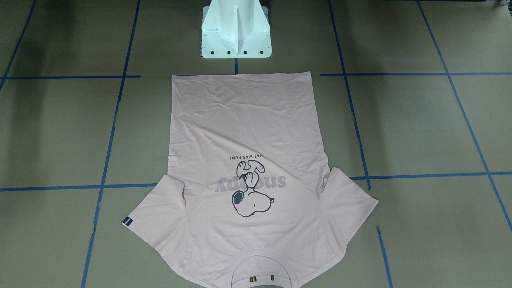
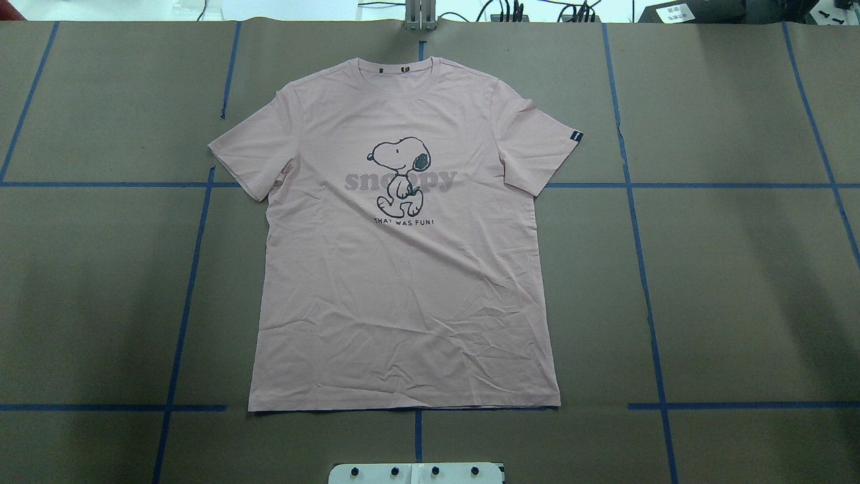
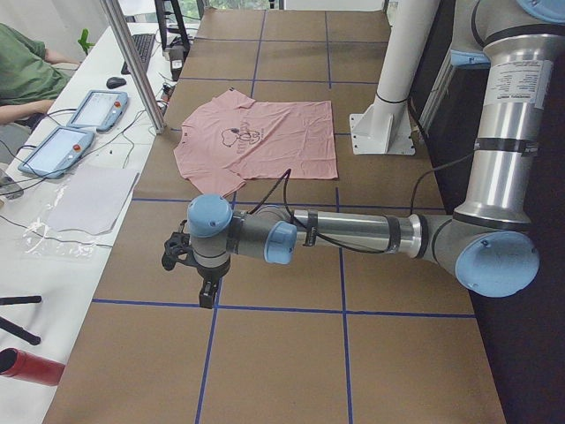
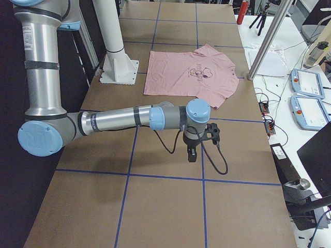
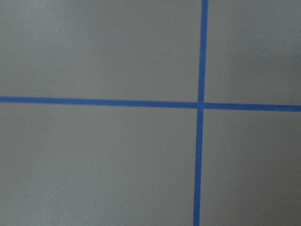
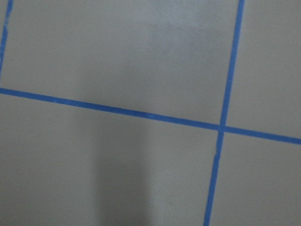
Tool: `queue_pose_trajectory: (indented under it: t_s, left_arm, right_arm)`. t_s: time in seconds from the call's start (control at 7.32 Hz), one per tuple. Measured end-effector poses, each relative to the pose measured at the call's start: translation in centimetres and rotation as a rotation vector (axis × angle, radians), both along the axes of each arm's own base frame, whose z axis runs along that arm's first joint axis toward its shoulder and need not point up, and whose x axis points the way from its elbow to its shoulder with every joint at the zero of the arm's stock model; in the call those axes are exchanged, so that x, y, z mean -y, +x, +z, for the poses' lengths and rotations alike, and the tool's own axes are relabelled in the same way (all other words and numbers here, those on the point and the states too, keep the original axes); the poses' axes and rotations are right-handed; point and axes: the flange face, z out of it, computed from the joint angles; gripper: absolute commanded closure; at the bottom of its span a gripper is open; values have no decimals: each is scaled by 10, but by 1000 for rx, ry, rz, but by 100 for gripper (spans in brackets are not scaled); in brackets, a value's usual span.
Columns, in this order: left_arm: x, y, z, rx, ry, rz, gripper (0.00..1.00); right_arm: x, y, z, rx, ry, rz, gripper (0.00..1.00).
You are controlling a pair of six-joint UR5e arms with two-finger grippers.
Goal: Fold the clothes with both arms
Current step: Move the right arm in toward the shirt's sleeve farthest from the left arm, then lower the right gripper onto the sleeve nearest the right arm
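Note:
The pale pink T-shirt [image 2: 403, 289] lies flat and spread out, print side up, in the middle of the brown table. Its collar [image 2: 403, 66] points away from the robot's base and its hem is towards it. In the front-facing view the T-shirt [image 1: 248, 128] appears upside down, with the black sleeve tag [image 1: 127, 221] at lower left. My left gripper [image 3: 206, 296] hangs over bare table well to the side of the T-shirt [image 3: 265, 141]. My right gripper [image 4: 191, 154] hangs likewise on the other side of the T-shirt [image 4: 181, 77]. Whether either is open or shut I cannot tell. Both wrist views show only table and blue tape.
The white pedestal base [image 1: 236, 40] stands just behind the hem. Blue tape lines [image 2: 638, 185] grid the table. A metal pole [image 3: 132, 62] rises by the collar end. Beyond it is a side table with teach pendants [image 3: 53, 150] and a person's green sleeve [image 3: 26, 62].

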Motion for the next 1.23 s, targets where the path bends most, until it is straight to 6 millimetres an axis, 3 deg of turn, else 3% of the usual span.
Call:
queue_pose_trajectory:
  t_s: [0.14, 0.27, 0.41, 0.55, 0.82, 0.96, 1.23]
  left_arm:
    - [13, 10, -21, -1, 91, 17, 0]
    - [22, 27, -31, -5, 160, 46, 0]
    - [27, 48, -32, -11, 208, 77, 0]
    - [32, 67, -38, -22, 242, 94, 0]
    - [58, 97, -69, -44, 281, 105, 0]
    - [68, 107, -71, -49, 277, 111, 0]
    - [77, 118, -72, -56, 287, 119, 0]
  right_arm:
    - [16, -18, -14, 10, 48, -22, 0]
    - [32, -37, -22, 31, 71, -21, 0]
    - [50, -70, -33, 56, 72, 2, 0]
    - [69, -110, -45, 78, 48, 48, 0]
    - [113, -200, -64, 116, 6, 106, 0]
    - [128, -247, -72, 108, 36, 108, 0]
    - [139, -334, -90, 61, 89, 140, 0]
